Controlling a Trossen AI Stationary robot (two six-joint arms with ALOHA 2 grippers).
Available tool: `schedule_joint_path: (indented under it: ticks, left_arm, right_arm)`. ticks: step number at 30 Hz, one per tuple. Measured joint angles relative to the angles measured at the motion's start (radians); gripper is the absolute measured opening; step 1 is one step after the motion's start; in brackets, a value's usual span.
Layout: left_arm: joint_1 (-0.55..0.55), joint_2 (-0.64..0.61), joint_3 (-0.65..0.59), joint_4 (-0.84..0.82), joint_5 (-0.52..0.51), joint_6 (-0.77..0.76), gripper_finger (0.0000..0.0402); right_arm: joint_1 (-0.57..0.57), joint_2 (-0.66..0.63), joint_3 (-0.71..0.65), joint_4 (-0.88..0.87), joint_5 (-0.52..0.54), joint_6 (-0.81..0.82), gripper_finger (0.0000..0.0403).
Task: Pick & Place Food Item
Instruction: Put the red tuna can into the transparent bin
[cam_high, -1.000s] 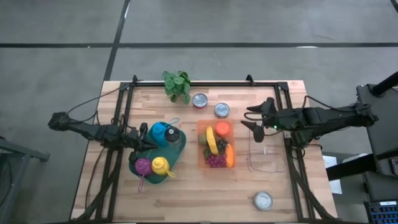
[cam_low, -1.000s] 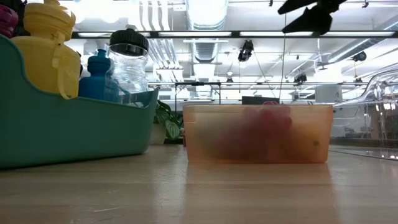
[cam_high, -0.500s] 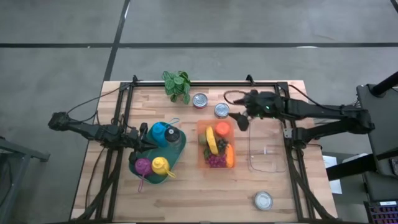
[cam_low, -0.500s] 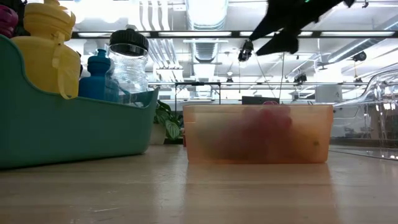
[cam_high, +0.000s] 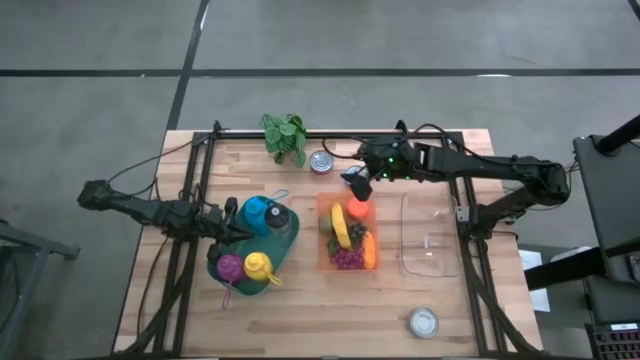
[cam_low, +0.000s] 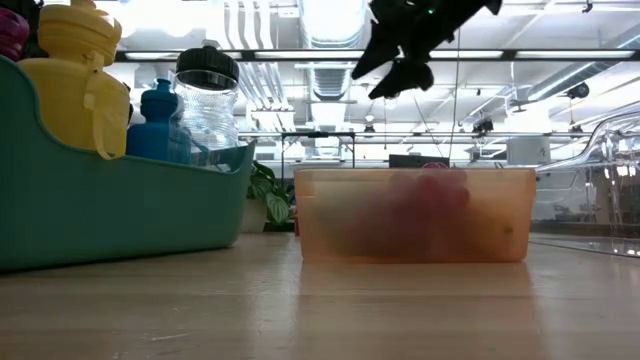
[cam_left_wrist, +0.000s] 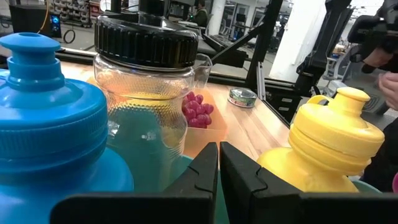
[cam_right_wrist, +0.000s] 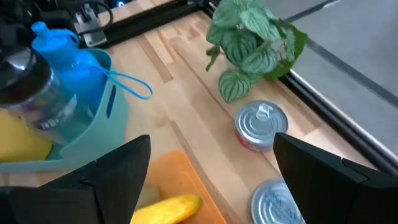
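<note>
The right gripper (cam_high: 358, 180) hangs wide open and empty above the far end of the orange bin (cam_high: 347, 262), which sits mid-table between the teal caddy (cam_high: 218, 262) and a clear tray (cam_high: 430, 263). In the bin lie a banana (cam_high: 341, 224), grapes (cam_high: 346, 258), a carrot (cam_high: 370, 248) and a red-orange fruit (cam_high: 360, 208). They look like light, stiff, smooth toy foods, so a grip across the banana's middle should hold best. The left gripper (cam_left_wrist: 219, 163) rests closed and empty among the caddy's bottles.
</note>
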Motion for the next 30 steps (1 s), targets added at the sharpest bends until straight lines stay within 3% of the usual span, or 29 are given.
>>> schedule_joint_path:
  ticks: [12, 22, 30]
  left_arm:
    - [0.000, 0.000, 0.000, 0.000, 0.000, 0.000, 0.0022]
    - [0.000, 0.000, 0.000, 0.000, 0.000, 0.000, 0.0022]
    - [0.000, 0.000, 0.000, 0.000, 0.000, 0.000, 0.0022]
  right_arm:
    - [-0.013, 0.079, 0.070, 0.039, -0.003, -0.051, 0.0338]
    - [-0.080, 0.132, 0.071, 0.053, 0.001, 0.030, 0.0338]
    - [-0.148, 0.194, 0.070, 0.102, -0.148, -0.031, 0.0338]
